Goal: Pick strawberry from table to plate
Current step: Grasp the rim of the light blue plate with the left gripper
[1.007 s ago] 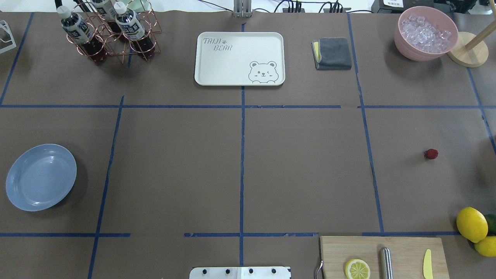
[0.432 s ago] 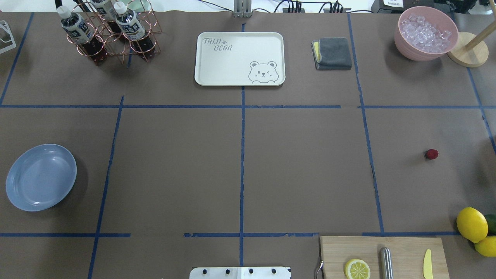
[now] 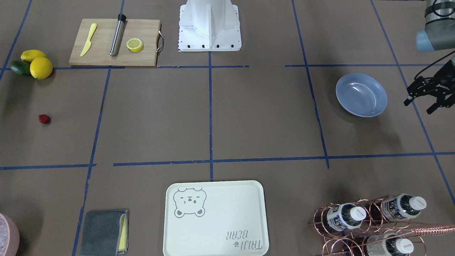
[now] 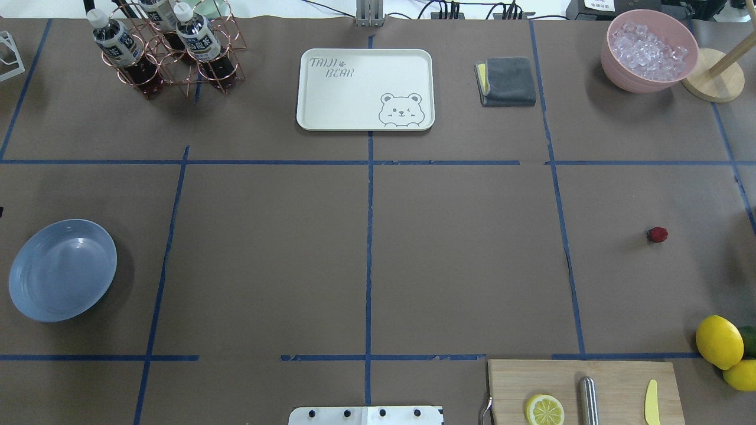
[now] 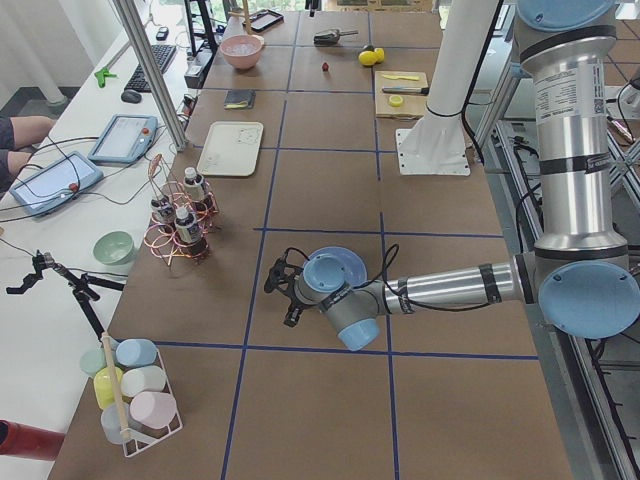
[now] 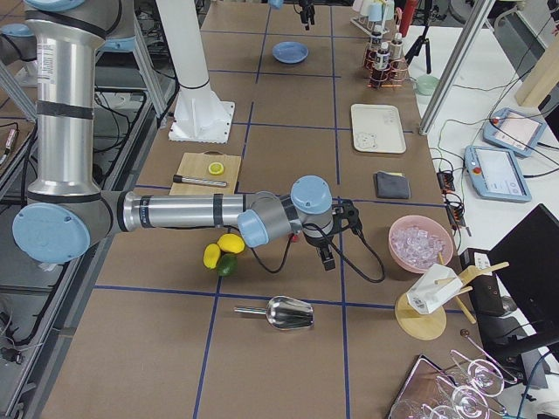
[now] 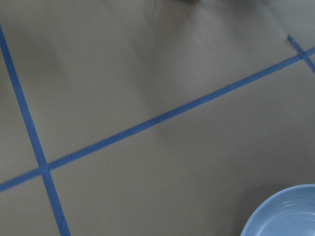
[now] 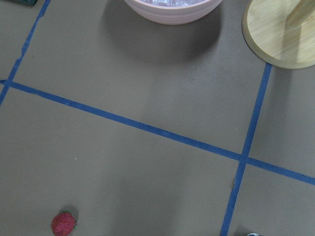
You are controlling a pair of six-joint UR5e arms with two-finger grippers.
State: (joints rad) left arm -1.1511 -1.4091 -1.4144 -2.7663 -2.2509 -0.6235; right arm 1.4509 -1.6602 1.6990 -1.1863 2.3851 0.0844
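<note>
The strawberry (image 4: 657,235) lies alone on the table (image 4: 460,254) at the right; it also shows as a small red berry (image 3: 43,119) and in the right wrist view (image 8: 63,223). The light blue plate (image 4: 62,270) sits empty at the far left, and its rim (image 7: 280,211) reaches into the left wrist view. My left gripper (image 3: 418,106) hovers just outside the plate (image 3: 361,95), open and holding nothing. My right gripper (image 6: 341,240) shows only in the exterior right view, low over the table near the lemons; it is open.
A bear tray (image 4: 365,88), grey cloth (image 4: 506,81), bottle rack (image 4: 168,50) and pink ice bowl (image 4: 648,50) line the far side. Lemons (image 4: 719,341) and a cutting board (image 4: 585,389) with knife and lemon half sit near right.
A dark sliver has appeared at the left edge of the overhead view, beside the plate. The strawberry and the plate have not moved.
</note>
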